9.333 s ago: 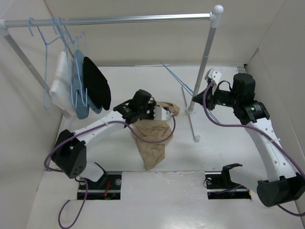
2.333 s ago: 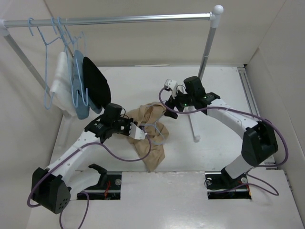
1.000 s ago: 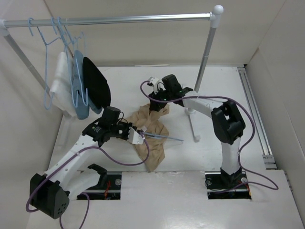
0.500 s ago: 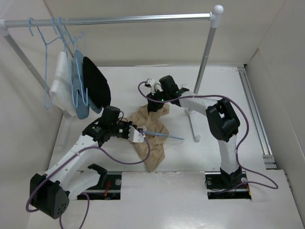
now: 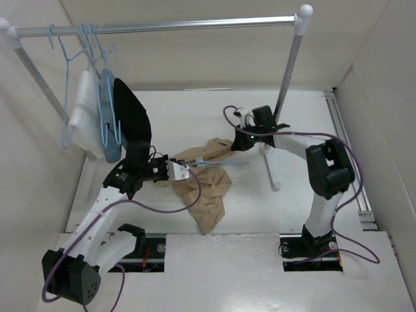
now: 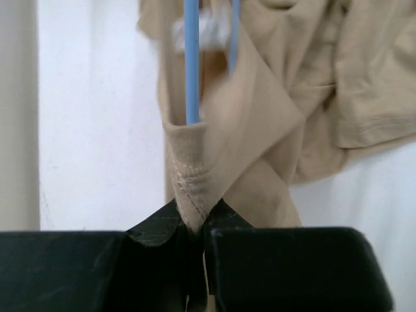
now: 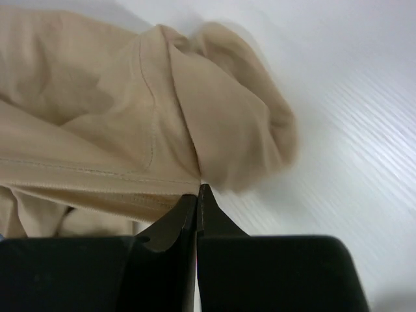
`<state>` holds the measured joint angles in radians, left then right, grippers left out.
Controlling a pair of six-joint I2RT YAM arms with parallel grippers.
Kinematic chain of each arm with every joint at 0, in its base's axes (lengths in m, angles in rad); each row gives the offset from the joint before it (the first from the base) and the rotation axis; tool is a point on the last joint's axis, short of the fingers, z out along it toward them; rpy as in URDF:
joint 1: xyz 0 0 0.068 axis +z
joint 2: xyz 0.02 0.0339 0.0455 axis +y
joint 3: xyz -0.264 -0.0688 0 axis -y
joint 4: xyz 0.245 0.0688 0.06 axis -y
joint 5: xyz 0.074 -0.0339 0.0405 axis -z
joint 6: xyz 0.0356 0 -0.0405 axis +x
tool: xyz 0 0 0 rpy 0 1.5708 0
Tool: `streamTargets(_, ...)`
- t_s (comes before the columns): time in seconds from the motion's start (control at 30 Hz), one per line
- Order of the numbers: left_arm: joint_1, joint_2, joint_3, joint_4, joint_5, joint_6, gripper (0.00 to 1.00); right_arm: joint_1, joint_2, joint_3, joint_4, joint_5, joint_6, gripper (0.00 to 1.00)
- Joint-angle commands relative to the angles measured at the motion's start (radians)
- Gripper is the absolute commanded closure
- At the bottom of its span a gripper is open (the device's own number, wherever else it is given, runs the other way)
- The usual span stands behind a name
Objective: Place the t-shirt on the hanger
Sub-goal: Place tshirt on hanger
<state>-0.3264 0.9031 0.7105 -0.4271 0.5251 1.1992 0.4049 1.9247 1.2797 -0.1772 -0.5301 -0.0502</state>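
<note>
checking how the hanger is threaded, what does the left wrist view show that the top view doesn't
Only the left wrist view: the blue hanger running into a fold of the tan shirt, whose stitched hem is pinched in the shut left jaws. Only the top view: the left arm and right arm, the right jaws at the shirt's far end, and the rail carrying spare hangers with white, blue and black garments. Both: shirt, hanger, white table.

The rack post point(image 5: 291, 65) is standing just beside the right claw point(image 5: 235, 143), blocking its far side; bare bench point(image 5: 195, 117) is stretching leftward toward hanging garments point(image 5: 130, 117).
</note>
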Motion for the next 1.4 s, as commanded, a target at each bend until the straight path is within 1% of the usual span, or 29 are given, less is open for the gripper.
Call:
streamTargets(0.0, 0.033, -0.047, 0.060, -0.010, 0.053, -0.032, 1.00, -0.057, -0.162, -0.104, 0.036, 0.131, 0.009, 1.00)
streamTargets(0.03, 0.033, -0.047, 0.069, -0.010, 0.053, -0.032, 1.00, -0.057, -0.209, -0.117, 0.003, 0.149, -0.003, 1.00)
streamTargets(0.1, 0.033, -0.047, 0.069, -0.019, 0.042, -0.032, 1.00, -0.057, -0.239, -0.128, -0.037, 0.194, -0.014, 1.00)
streamTargets(0.2, 0.044, -0.047, 0.079, -0.007, 0.021, -0.079, 1.00, -0.037, -0.283, -0.138, -0.082, 0.219, -0.014, 1.00)
streamTargets(0.27, 0.044, -0.047, 0.080, 0.039, -0.003, -0.140, 1.00, -0.015, -0.311, -0.167, -0.091, 0.229, -0.014, 1.00)
streamTargets(0.33, 0.067, -0.047, 0.080, 0.071, -0.033, -0.183, 1.00, -0.015, -0.320, -0.183, -0.104, 0.239, -0.014, 1.00)
streamTargets(0.4, 0.084, -0.047, 0.080, 0.119, -0.042, -0.243, 1.00, -0.034, -0.355, -0.218, -0.104, 0.249, 0.006, 1.00)
streamTargets(0.5, 0.133, -0.058, 0.070, 0.156, -0.053, -0.283, 1.00, -0.089, -0.404, -0.279, -0.104, 0.236, 0.016, 1.00)
streamTargets(0.57, 0.154, -0.067, 0.060, 0.166, -0.053, -0.273, 1.00, -0.110, -0.431, -0.292, -0.104, 0.236, 0.016, 1.00)
streamTargets(0.7, 0.155, -0.058, 0.027, 0.125, -0.091, -0.170, 1.00, -0.120, -0.477, -0.292, -0.123, 0.255, 0.004, 1.00)
streamTargets(0.8, 0.155, -0.017, 0.017, 0.105, -0.126, -0.130, 1.00, -0.120, -0.486, -0.280, -0.145, 0.255, -0.005, 1.00)
streamTargets(0.83, 0.155, -0.007, 0.017, 0.090, -0.126, -0.086, 1.00, -0.120, -0.495, -0.280, -0.145, 0.255, -0.005, 1.00)
streamTargets(0.93, 0.155, 0.017, 0.007, 0.135, -0.187, -0.119, 1.00, -0.107, -0.513, -0.270, -0.145, 0.255, -0.016, 1.00)
streamTargets(1.0, 0.155, 0.052, 0.007, 0.145, -0.242, -0.154, 1.00, -0.094, -0.526, -0.261, -0.166, 0.266, -0.051, 1.00)
streamTargets(1.1, 0.155, 0.089, 0.020, 0.157, -0.283, -0.174, 1.00, -0.043, -0.544, -0.240, -0.176, 0.266, -0.101, 1.00)
streamTargets(1.23, 0.080, 0.141, 0.029, 0.168, -0.411, -0.161, 1.00, 0.017, -0.566, -0.208, -0.176, 0.255, -0.145, 1.00)
streamTargets(1.33, 0.058, 0.141, 0.018, 0.168, -0.425, -0.151, 1.00, 0.031, -0.566, -0.183, -0.176, 0.266, -0.145, 1.00)
streamTargets(1.37, 0.044, 0.141, 0.018, 0.168, -0.395, -0.151, 1.00, 0.031, -0.566, -0.168, -0.163, 0.243, -0.145, 1.00)
